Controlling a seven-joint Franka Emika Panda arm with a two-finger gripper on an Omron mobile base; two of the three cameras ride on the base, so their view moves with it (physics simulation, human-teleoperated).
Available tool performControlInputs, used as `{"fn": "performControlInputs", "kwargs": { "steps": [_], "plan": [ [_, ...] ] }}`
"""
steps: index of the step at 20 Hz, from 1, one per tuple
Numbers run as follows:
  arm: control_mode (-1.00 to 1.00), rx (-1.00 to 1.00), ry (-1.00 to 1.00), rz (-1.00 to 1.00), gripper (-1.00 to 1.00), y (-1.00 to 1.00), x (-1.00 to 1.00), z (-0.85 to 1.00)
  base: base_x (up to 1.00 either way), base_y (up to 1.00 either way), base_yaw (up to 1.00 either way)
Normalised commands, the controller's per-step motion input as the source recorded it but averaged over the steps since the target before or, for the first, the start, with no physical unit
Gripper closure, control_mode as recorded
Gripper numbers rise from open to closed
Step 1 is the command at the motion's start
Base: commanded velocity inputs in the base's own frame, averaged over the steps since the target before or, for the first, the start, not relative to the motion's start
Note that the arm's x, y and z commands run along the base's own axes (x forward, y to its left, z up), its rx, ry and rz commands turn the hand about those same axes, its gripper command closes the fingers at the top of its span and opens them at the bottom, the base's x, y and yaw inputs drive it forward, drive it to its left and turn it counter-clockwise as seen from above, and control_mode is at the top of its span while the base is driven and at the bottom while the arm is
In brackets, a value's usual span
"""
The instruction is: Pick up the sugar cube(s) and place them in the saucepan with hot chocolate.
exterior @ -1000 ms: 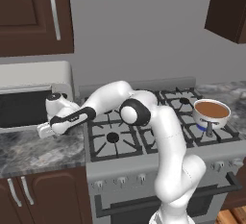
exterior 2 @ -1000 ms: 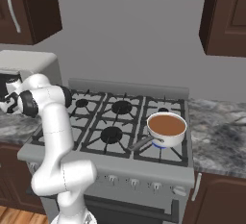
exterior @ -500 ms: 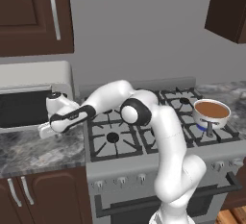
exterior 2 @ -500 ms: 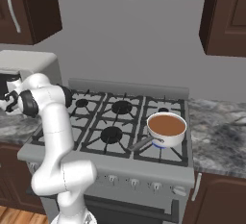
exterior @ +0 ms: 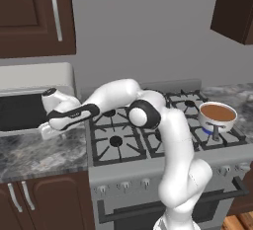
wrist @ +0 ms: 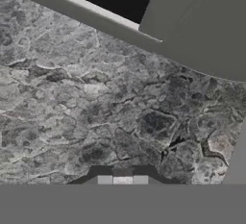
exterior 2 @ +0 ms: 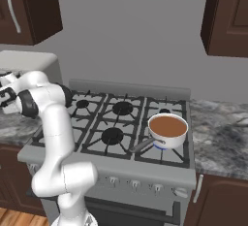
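Carry the pincer (grip state cannot be told) level from bench to saucepan, avoiding jolts.

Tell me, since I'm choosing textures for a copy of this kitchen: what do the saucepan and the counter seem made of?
The small round saucepan with white walls looks like enamel, judging by its smooth white surface; smooth brown liquid fills it. The mottled grey countertop looks like polished stone, perhaps granite or marble, given its dark veins and pale patches, though it is rendered.
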Motion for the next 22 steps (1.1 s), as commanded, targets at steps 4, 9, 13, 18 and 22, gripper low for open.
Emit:
{"fn": "performControlInputs", "kwargs": {
  "steps": [4,9,13,18,22],
  "plan": [
    [-1.0,0.08,-0.16,-0.12,1.0,-0.56,-0.55,0.74,0.0,0.0,0.0],
    [-1.0,0.07,-0.11,-0.11,1.0,-0.76,-0.55,0.61,0.0,0.0,0.0],
    [-1.0,0.02,-0.07,-0.11,1.0,-1.0,-0.34,0.25,0.0,0.0,0.0],
    [-1.0,0.03,-0.04,-0.13,1.0,-1.0,-0.25,0.37,0.0,0.0,0.0],
    [-1.0,0.0,-0.02,-0.04,1.0,-1.0,-0.02,0.37,0.0,0.0,0.0]
  ]
}}
